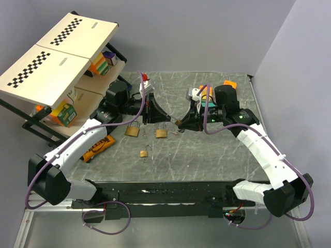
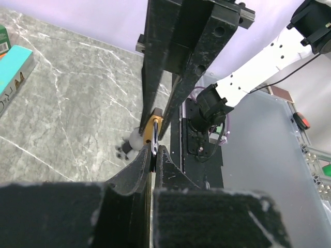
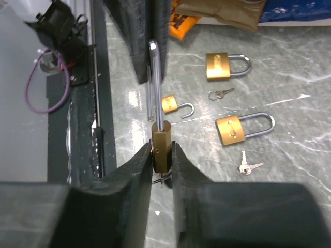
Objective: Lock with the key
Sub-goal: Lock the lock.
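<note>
Gripping with both arms, you had the right gripper (image 3: 161, 155) clamped on the body of a brass padlock (image 3: 161, 140) and the left gripper (image 2: 154, 153) pinched shut on its shackle (image 3: 155, 82). The key (image 3: 250, 167) was in the bottom of the held padlock.

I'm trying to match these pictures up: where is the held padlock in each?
Top view: padlock at the very centre.
Left wrist: centre, a brass sliver.
Right wrist: lower centre, loop pointing up.
Shared landmark: black rail, beside the padlock in both wrist views.
</note>
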### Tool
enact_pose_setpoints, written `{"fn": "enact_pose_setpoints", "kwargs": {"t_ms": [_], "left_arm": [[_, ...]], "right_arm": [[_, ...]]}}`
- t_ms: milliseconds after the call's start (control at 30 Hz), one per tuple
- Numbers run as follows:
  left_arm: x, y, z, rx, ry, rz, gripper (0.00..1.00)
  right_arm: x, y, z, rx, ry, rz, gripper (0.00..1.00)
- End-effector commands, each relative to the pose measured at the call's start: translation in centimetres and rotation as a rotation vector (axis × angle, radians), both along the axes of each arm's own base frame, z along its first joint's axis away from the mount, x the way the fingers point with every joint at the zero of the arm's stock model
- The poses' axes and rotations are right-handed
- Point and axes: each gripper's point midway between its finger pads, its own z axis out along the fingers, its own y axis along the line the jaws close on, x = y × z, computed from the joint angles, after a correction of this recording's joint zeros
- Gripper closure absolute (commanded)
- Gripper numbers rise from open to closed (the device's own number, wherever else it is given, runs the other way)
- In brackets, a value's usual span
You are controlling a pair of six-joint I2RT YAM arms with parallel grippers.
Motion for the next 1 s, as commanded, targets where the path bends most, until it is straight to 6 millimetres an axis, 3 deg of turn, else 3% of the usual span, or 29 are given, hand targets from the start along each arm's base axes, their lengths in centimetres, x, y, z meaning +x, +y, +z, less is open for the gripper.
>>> {"fn": "enact_pose_setpoints", "kwargs": {"t_ms": [0,67,367,633,967], "left_arm": [[-1.0,0.1,2.0,-0.05,-0.047,-0.022,0.99],[-1.0,0.1,1.9,-0.046,-0.057,-0.024,0.99],[-1.7,0.1,0.8,-0.014,-0.127,-0.08,0.99],[-2.8,-0.1,0.4,-0.017,-0.132,-0.134,0.99],[-2.9,-0.1,0.0,-0.001,-0.117,-0.141,0.99]], "right_arm": [[0.0,1.0,3.0,0.059,-0.071,0.044,0.93],[-0.3,1.1,3.2,0.068,-0.071,0.058,1.0],[-2.2,1.6,3.7,0.119,-0.002,0.149,1.0],[-3.7,2.1,5.5,0.187,0.026,0.235,1.0],[-3.6,2.2,5.9,0.194,0.027,0.219,1.0]]}}
